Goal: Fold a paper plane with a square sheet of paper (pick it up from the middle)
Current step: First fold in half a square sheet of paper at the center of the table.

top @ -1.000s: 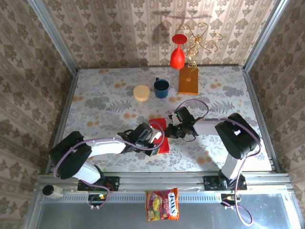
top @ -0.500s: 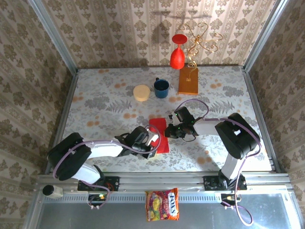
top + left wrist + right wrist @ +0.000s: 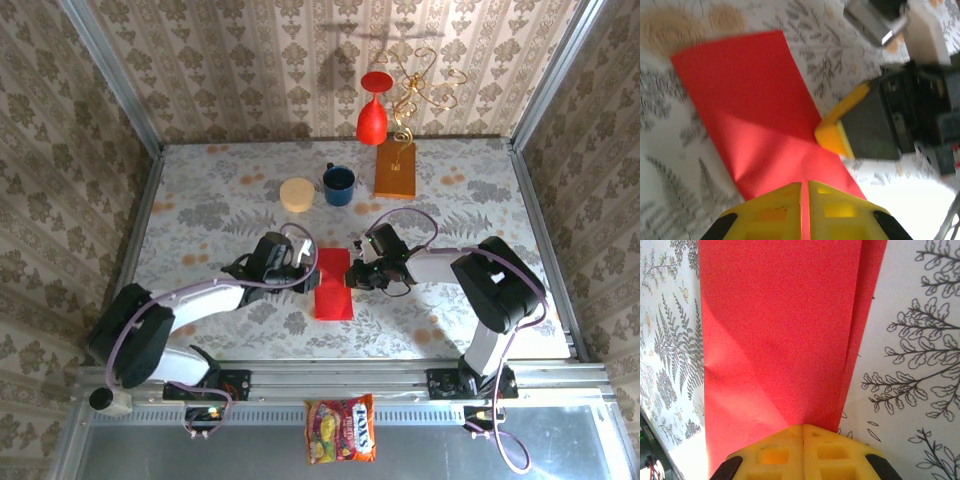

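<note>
The square sheet of paper [image 3: 333, 285] is bright red and lies folded into a long strip with a diagonal crease, flat on the patterned table [image 3: 200, 220]. My left gripper [image 3: 303, 268] hovers at the strip's left side about midway along its length. In the left wrist view its yellow fingers [image 3: 770, 210] stand almost together over the paper [image 3: 750, 95], with only a hairline slit between them. My right gripper [image 3: 352, 275] is shut, its tip resting on the strip's right edge [image 3: 835, 137]. In the right wrist view the paper [image 3: 780, 330] runs out from under the right gripper [image 3: 803, 427].
At the back stand a cream round disc [image 3: 297, 194], a blue mug [image 3: 338, 184], an orange-brown block [image 3: 395, 168], a red vase [image 3: 372, 108] and a gold wire ornament [image 3: 425, 85]. A candy bag [image 3: 342, 428] lies below the table's near rail.
My left gripper has lifted off the paper's near end and swung back and to the left, uncovering the strip. The right gripper has stayed on the paper's right edge.
</note>
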Controlling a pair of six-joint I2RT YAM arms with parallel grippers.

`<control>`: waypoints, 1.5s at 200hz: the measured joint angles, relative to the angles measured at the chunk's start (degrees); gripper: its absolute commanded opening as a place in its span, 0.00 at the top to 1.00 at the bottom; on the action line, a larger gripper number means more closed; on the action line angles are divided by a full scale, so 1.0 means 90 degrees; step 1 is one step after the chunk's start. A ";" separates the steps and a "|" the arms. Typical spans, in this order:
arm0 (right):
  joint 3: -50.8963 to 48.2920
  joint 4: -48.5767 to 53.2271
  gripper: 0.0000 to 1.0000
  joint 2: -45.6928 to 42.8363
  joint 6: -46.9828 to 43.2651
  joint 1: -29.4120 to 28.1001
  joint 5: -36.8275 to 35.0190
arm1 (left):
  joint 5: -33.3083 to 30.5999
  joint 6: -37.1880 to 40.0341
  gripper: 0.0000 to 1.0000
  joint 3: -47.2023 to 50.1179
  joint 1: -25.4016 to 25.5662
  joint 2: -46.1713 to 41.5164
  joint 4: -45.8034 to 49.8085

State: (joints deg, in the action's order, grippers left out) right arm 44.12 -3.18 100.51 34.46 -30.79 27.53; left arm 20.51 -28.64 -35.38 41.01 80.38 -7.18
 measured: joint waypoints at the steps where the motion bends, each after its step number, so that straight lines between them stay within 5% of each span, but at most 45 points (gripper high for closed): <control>1: 0.0000 0.0000 0.94 0.0000 0.0000 0.0000 0.0000 | 0.0005 0.0005 0.89 -0.0015 -0.0005 0.0019 -0.0002; 122: 0.0000 -0.0007 0.94 0.0000 -0.0005 0.0000 0.0022 | 0.0245 0.0862 0.93 -0.1032 -0.0576 0.1933 -0.0068; 215: 0.0177 0.0646 0.93 -0.0415 -0.0070 -0.0017 0.0027 | 0.0216 0.1001 0.96 -0.0850 -0.0573 0.2052 -0.0245; 300: 0.0631 0.0369 0.93 -0.0481 0.0379 -0.0656 0.0253 | 0.0216 0.1001 0.97 -0.0772 -0.0561 0.2052 -0.0398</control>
State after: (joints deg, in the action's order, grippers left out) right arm 49.80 0.14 96.18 37.87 -36.69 29.80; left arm 22.46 -19.64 -42.33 35.97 98.85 -10.76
